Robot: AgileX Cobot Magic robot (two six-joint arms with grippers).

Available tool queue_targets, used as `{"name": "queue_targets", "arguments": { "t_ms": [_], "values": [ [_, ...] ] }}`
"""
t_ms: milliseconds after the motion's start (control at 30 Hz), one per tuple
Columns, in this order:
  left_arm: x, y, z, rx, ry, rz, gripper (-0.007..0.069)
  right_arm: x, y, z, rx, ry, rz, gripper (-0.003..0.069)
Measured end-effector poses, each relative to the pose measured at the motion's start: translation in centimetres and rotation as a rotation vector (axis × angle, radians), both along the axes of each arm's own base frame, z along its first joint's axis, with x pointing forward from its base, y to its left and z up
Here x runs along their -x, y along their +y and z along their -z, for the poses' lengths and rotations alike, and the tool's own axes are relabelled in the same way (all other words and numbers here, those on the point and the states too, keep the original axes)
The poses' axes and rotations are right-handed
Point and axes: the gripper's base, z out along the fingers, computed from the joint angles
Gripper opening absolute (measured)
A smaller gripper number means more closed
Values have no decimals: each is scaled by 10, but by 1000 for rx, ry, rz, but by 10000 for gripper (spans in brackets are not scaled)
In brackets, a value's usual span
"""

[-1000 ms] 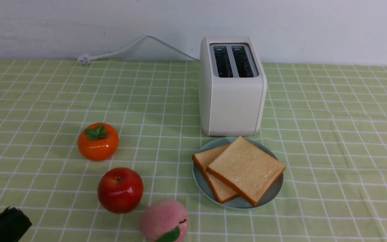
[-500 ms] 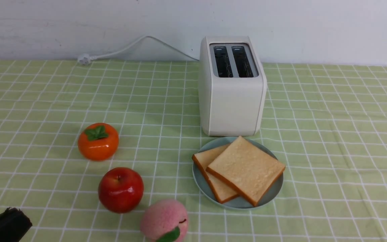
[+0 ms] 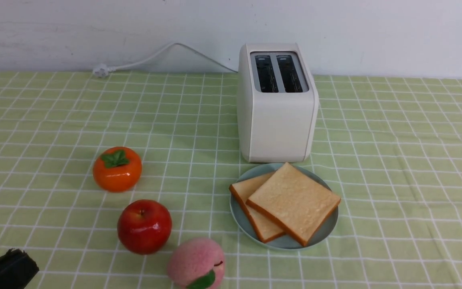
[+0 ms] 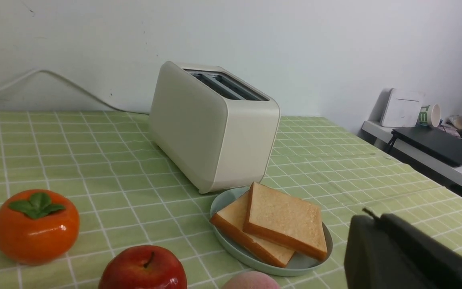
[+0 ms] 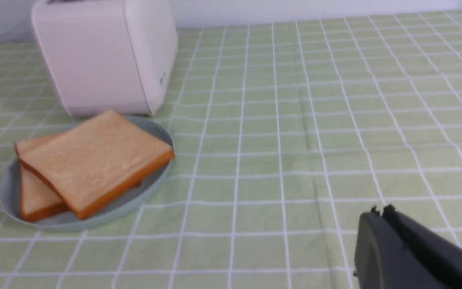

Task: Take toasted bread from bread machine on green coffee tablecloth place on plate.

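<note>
Both my matte black grippers, left [image 4: 369, 216] and right [image 5: 379, 212], sit pinched closed and empty, while two square, golden toasted bread slices [image 3: 294, 202] overlap on the round, smooth plate [image 3: 327, 230].

The tablecloth [image 3: 395, 160] is light green with thin white grid lines, the bread machine [image 3: 277, 104] white (dark slots), the plate [image 3: 327, 230] pale blue-green, the toasted bread [image 3: 293, 200] golden with orange-brown crust.

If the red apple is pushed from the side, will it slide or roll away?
The red apple is round, so it would likely roll. Its glossy skin may be slippery. The peach sits close beside it and might stop it.
</note>
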Motion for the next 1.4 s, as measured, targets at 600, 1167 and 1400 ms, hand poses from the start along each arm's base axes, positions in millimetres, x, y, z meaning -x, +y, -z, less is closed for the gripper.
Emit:
{"name": "queue_targets", "arguments": {
  "t_ms": [600, 1167, 1400],
  "values": [
    [0, 0, 0, -2, 3, 2, -1, -6, -2, 42, 44, 61, 14, -20],
    [0, 0, 0, -2, 3, 2, 4, -6, -2, 42, 44, 61, 14, -10],
    [-5, 2, 8, 23, -26, -50, 4, -6, -2, 42, 44, 61, 14, -10]
  ]
}}
